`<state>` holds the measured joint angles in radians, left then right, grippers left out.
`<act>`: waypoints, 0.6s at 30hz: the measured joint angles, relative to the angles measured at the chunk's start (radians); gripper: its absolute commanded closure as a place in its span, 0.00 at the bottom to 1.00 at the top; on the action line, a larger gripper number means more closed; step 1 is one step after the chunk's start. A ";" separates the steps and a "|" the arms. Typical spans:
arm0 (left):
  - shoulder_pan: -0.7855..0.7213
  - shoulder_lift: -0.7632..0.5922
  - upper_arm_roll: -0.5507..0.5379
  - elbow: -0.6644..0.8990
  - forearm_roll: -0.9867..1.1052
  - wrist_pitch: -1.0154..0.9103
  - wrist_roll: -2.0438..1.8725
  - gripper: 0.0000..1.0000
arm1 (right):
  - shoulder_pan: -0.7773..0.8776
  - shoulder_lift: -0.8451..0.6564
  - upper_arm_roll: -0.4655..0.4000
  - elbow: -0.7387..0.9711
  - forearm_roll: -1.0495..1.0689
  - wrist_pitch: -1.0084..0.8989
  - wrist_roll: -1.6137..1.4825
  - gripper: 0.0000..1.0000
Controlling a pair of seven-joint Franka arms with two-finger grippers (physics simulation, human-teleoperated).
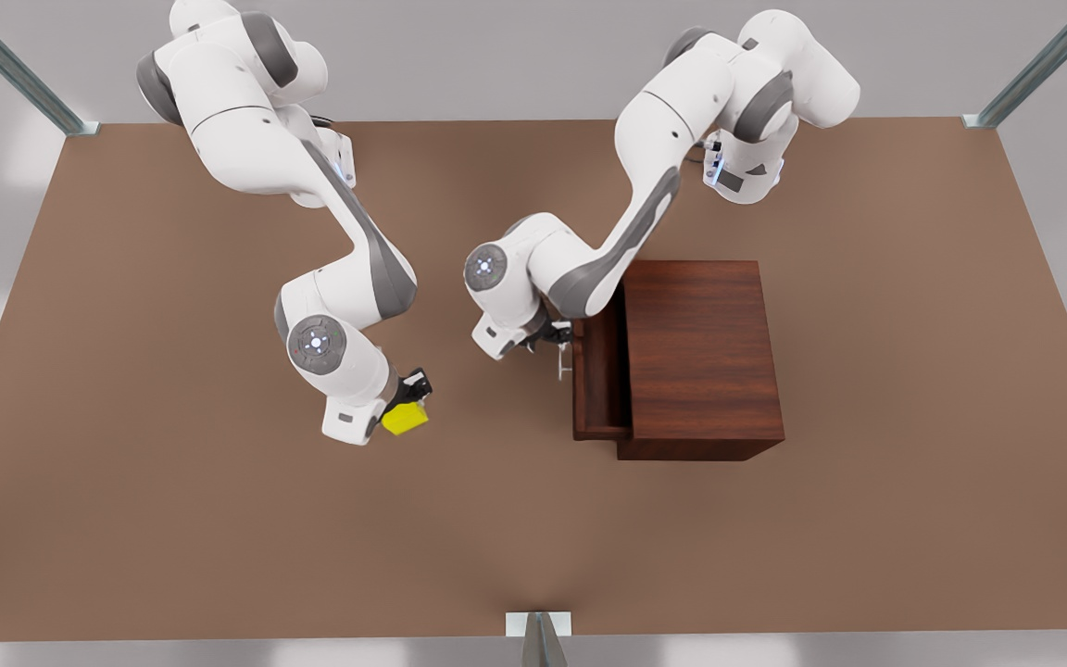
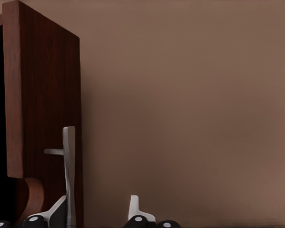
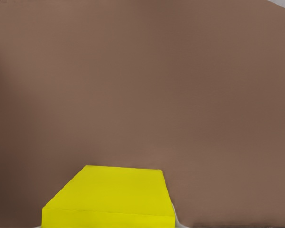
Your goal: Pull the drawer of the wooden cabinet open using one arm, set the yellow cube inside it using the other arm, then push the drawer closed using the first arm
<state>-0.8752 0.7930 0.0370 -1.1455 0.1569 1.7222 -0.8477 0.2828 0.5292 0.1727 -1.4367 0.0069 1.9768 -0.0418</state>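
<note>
— Where is the cube?

— The small bright yellow cube (image 1: pixel 406 418) sits pinched in my right gripper (image 1: pixel 408 396), just above the matte brown table (image 1: pixel 172 519).

— And your other hand?

— My left gripper (image 1: pixel 554 335) is spread around the thin silver bar handle (image 2: pixel 68 175) of the grained reddish-brown drawer (image 1: pixel 600 371), which juts partly out of the boxy wooden cabinet (image 1: pixel 700 357).
</note>
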 measured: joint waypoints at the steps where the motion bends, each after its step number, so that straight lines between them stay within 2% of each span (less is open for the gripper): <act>1: -0.005 0.002 -0.002 0.010 -0.001 0.004 -0.001 0.33 | 0.000 0.000 0.000 -0.001 0.000 -0.003 0.015 0.38; 3: -0.008 0.004 -0.022 0.040 -0.003 0.010 -0.004 0.32 | -0.001 0.000 0.000 -0.001 -0.001 -0.007 0.044 0.38; 4: -0.008 0.000 -0.032 0.060 -0.015 0.009 -0.005 0.26 | -0.001 0.000 0.000 -0.001 -0.001 -0.009 0.057 0.38; 5: 0.001 -0.013 -0.038 0.083 -0.026 0.001 -0.006 0.00 | -0.001 0.000 0.000 -0.001 -0.001 -0.010 0.069 0.38; 9: 0.099 -0.105 -0.046 0.106 -0.052 -0.102 0.008 0.00 | 0.001 0.001 0.000 0.001 -0.002 -0.014 0.113 0.38; 13: 0.270 -0.198 -0.044 0.108 -0.079 -0.232 0.065 0.00 | 0.013 0.002 0.001 0.026 -0.003 -0.019 0.152 0.38; 18: 0.511 -0.238 -0.041 0.107 -0.087 -0.339 0.209 0.00 | 0.152 0.078 -0.001 0.240 -0.005 -0.086 0.242 0.38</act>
<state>-0.3642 0.5552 -0.0035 -1.0389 0.0697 1.3828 -0.6386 0.4344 0.6074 0.1713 -1.1968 0.0022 1.8909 0.2003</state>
